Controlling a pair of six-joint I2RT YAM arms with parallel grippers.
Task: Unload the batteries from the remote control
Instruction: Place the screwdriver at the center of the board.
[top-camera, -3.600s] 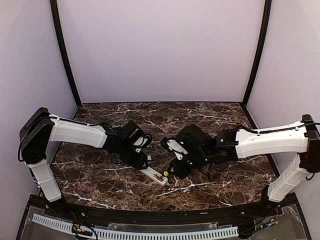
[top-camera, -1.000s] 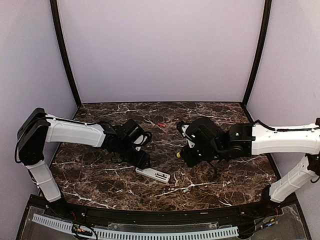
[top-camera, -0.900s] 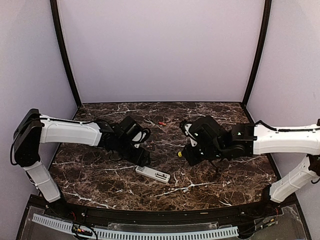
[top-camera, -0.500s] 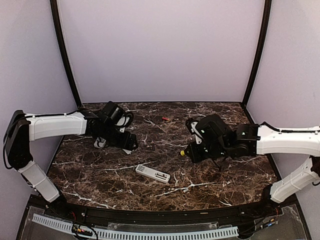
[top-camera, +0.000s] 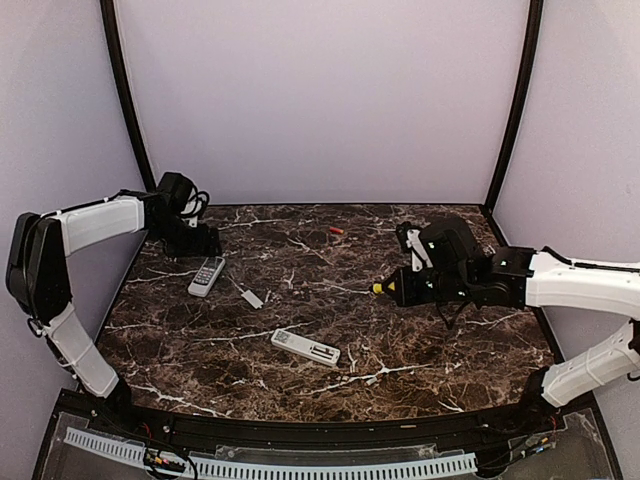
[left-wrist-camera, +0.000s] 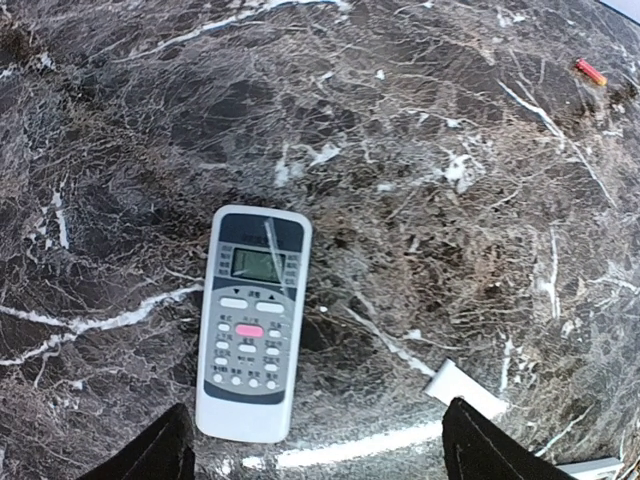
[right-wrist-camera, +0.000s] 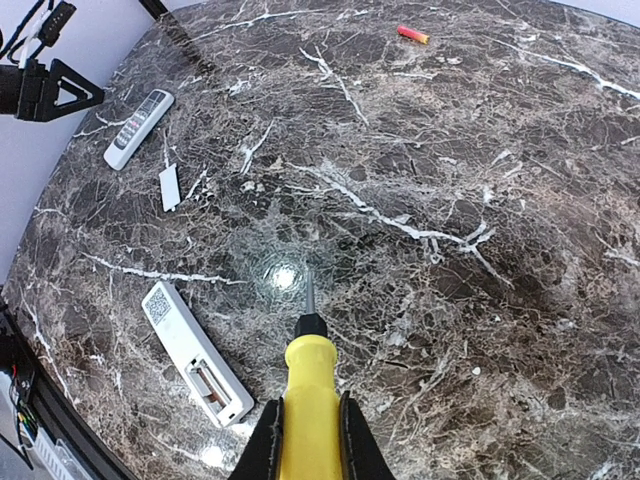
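The left end effector (left-wrist-camera: 315, 450) hung released and empty over a grey button remote (left-wrist-camera: 253, 320) lying face up on the desk (top-camera: 450, 350). To its right lay a detached cover plate (top-camera: 252, 299), then the white remote (right-wrist-camera: 195, 352) with its compartment open; whether it was fully emptied could not be told. One reddish battery (right-wrist-camera: 412, 34) lay out near the far edge, so unloading seemed partly done. The right end effector (right-wrist-camera: 310, 440) was clenched on a yellow-handled screwdriver (right-wrist-camera: 312, 385), and nothing blocked the white remote.
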